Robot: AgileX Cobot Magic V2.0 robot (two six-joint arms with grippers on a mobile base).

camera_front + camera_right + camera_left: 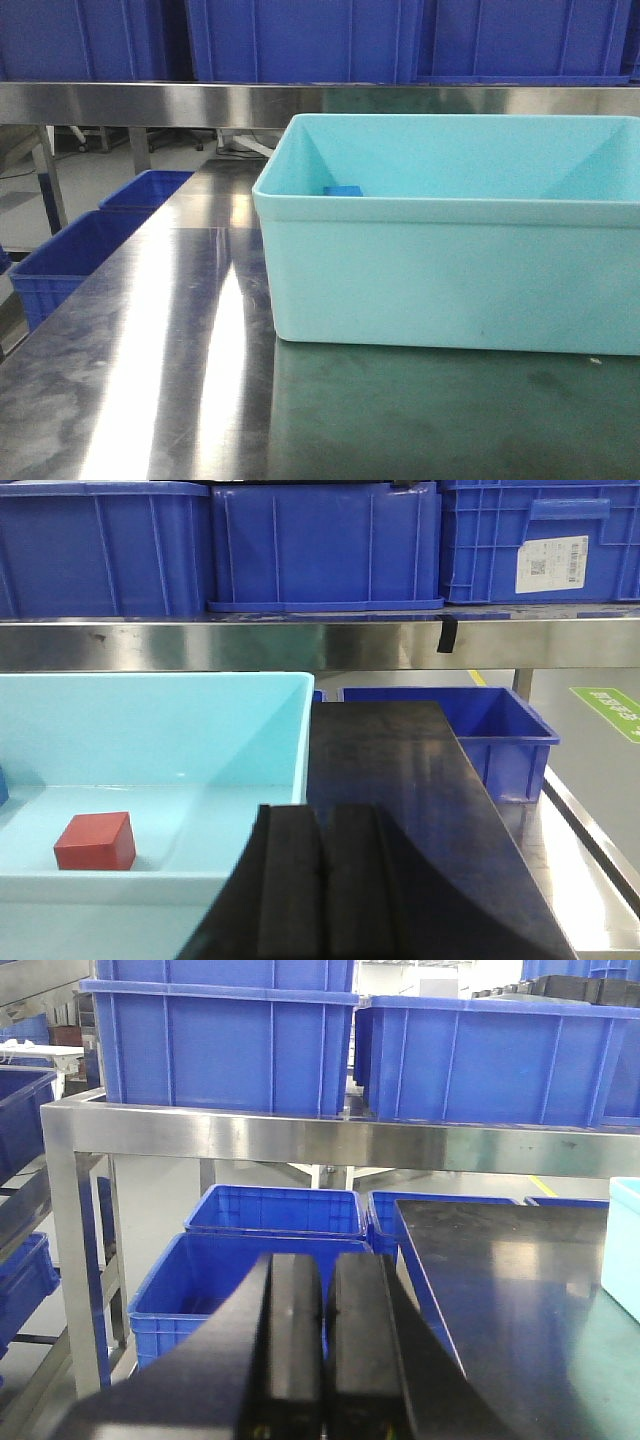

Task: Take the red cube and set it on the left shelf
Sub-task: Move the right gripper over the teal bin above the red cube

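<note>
The bright-red cube (pixel 95 840) is pictured ungrasped inside the pale teal tub (pixel 200 730), ahead and left of the closed, empty right gripper (pixel 322 825), which must first be opened; the left gripper (pixel 328 1290) is likewise closed.

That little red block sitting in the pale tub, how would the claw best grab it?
From straight above, with the jaws closing on two opposite side faces of the red cube. It sits flat on the floor of the tub, whose walls would likely block a sideways approach.
</note>
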